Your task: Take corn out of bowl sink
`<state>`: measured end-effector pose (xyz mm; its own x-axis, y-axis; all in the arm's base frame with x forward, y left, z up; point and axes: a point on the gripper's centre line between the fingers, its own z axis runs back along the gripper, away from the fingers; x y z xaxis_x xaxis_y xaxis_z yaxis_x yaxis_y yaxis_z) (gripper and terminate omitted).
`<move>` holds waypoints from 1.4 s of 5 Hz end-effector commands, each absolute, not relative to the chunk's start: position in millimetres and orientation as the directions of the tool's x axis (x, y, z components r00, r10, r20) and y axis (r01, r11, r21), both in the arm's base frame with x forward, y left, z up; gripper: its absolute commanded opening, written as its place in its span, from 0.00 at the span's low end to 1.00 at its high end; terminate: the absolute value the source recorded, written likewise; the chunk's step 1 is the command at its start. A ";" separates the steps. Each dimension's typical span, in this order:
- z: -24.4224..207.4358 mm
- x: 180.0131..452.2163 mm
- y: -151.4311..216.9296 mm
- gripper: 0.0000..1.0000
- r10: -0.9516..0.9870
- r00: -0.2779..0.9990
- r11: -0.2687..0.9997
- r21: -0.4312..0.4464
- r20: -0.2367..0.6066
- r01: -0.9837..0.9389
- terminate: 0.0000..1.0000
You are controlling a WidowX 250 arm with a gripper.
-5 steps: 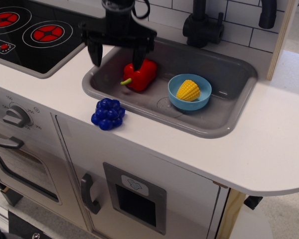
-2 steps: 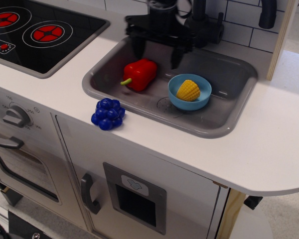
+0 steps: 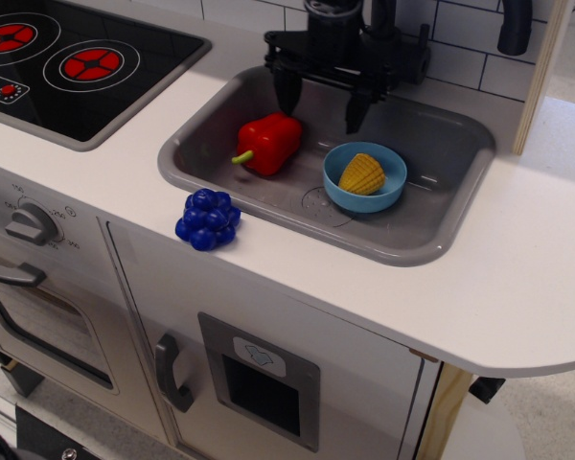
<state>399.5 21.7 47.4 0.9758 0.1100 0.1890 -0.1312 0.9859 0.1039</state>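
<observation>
The yellow corn (image 3: pixel 361 173) lies in the light blue bowl (image 3: pixel 391 192), which stands in the right half of the grey sink (image 3: pixel 431 225). My black gripper (image 3: pixel 322 106) hangs open and empty over the back of the sink, above and a little left of the bowl. Its left finger tip is just above the red toy pepper (image 3: pixel 267 144), its right finger tip just behind the bowl's rim. It touches neither the corn nor the bowl.
A blue toy grape bunch (image 3: pixel 207 219) sits on the white counter (image 3: pixel 517 287) in front of the sink's left corner. The black stove top (image 3: pixel 67 67) is at the left. A black faucet (image 3: pixel 395 43) stands behind the sink, right behind my gripper.
My gripper has moved to the right, from over the sink's left edge and the pepper to the back middle of the sink near the bowl. The corn, bowl and pepper have not moved.
</observation>
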 end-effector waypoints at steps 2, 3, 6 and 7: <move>39.0 411.3 -8.5 1.00 0.055 0.984 0.996 0.056 0.167 -0.066 0.00; 31.2 409.5 -13.6 1.00 0.048 0.990 0.997 0.056 0.134 -0.056 0.00; 12.3 411.3 -13.5 1.00 0.062 0.989 0.992 0.101 0.137 -0.077 0.00; 11.8 412.5 -16.4 0.00 0.106 0.984 0.987 0.102 0.143 -0.121 0.00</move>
<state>406.9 -10.9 -6.5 0.9890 0.1165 0.0911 -0.1262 0.9860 0.1086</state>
